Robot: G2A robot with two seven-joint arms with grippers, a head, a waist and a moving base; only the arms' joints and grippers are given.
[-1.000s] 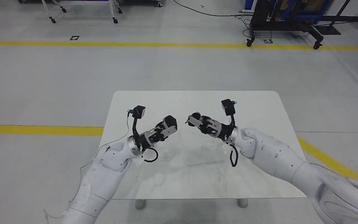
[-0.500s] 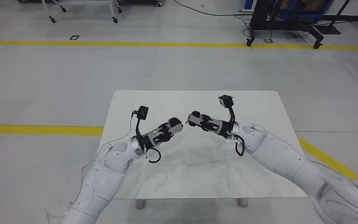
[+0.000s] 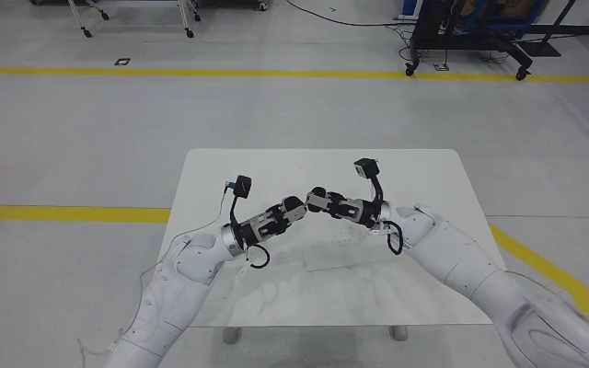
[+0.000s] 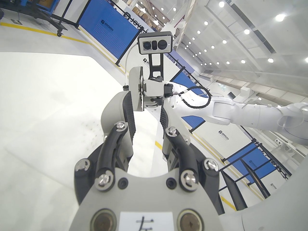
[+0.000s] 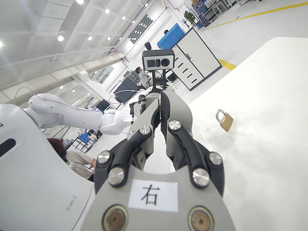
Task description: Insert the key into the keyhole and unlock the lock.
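The right gripper (image 5: 161,108) is pressing its two black ribbed pads together, so that almost no slit is showing between them. A small key may be sitting pinched there, but I cannot tell, because nothing is sticking out where the pictures could show it. Directly in front of it, the left gripper (image 4: 145,114) is hanging with its grey fingers (image 4: 113,114) standing clearly apart and gripping nothing that I can see. In the top view the two tips are meeting nose to nose in the air over the middle of the white rectangular table (image 5: 269,150); whether they are touching I cannot tell. The small brass padlock with the silver shackle (image 5: 224,120) is lying flat on this table by itself, near the right gripper, and no gripper is touching it. I am judging the task to be at an early step, since the lock is not yet held and no key is at the keyhole. Several things could be going wrong from here. If a small object is passing between the tips, a slightly wrong alignment may be letting it fall to the table. The tips are also so near each other that a small drift could be knocking them together. Finally, the padlock is lying loose on a smooth top, so a key pushed against it without a firm hold would probably be sliding or turning it away.
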